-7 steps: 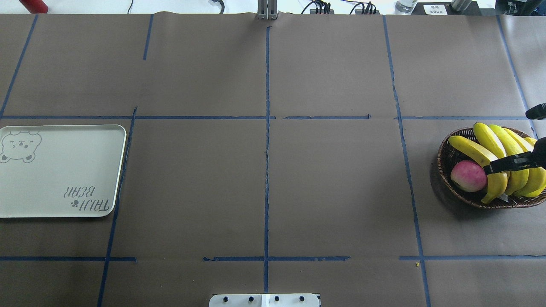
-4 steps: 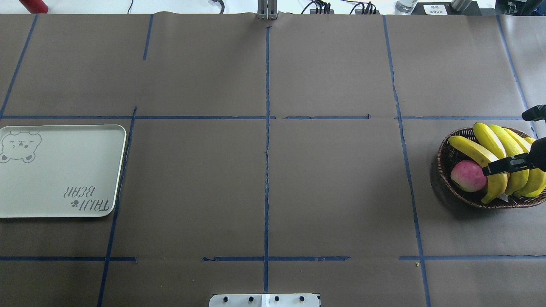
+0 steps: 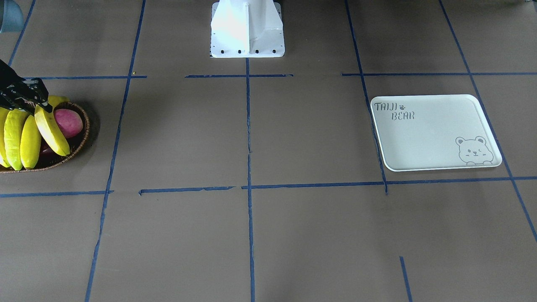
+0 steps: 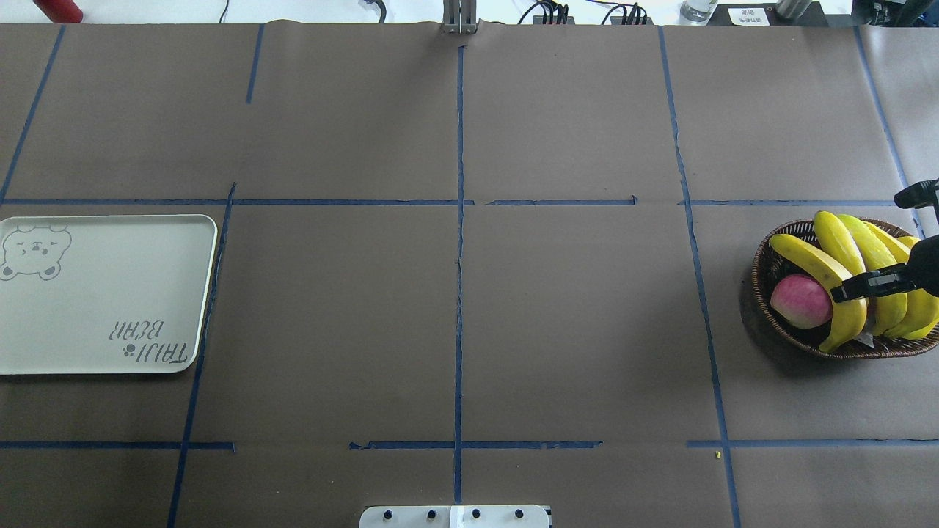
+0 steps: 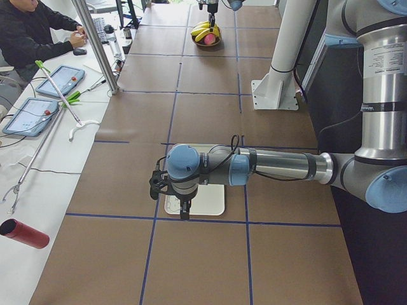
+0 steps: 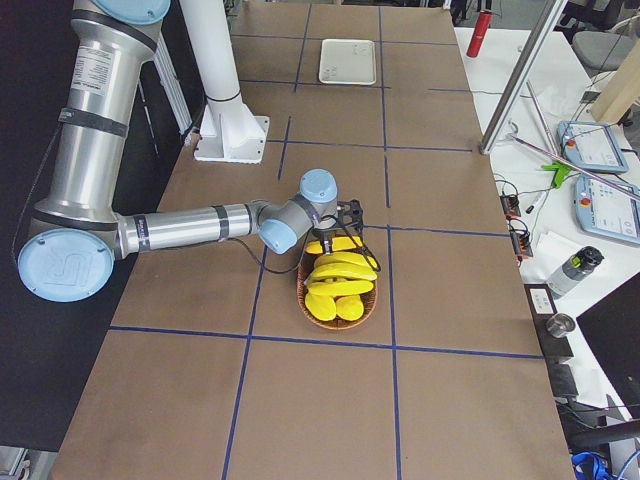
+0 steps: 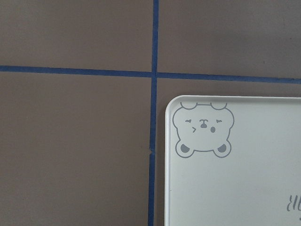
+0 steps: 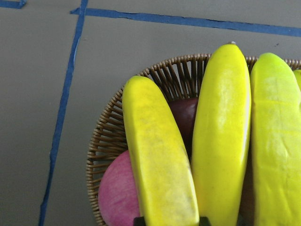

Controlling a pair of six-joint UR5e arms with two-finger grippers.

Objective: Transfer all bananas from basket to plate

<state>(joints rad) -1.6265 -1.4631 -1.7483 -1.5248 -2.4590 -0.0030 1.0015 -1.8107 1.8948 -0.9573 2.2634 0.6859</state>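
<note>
Overhead exterior shows right gripper (image 4: 845, 292) clamping the outermost banana (image 4: 807, 258) in the basket (image 4: 758, 287), plate (image 4: 110, 301) well apart.

Bright, even light from overhead falls on the brown paper-covered table (image 4: 572, 330). Shadows are soft, with one dim patch beside the shallow brown woven wicker basket (image 4: 763, 275). The long curved bright-yellow bananas (image 8: 221, 132) carry pale glare in the right wrist view.

Open table (image 4: 572, 315) between basket (image 4: 761, 290) and plate (image 4: 103, 293), apple (image 4: 798, 302) tight beside outermost banana (image 4: 813, 260), bananas (image 4: 877, 249) packed together
</note>
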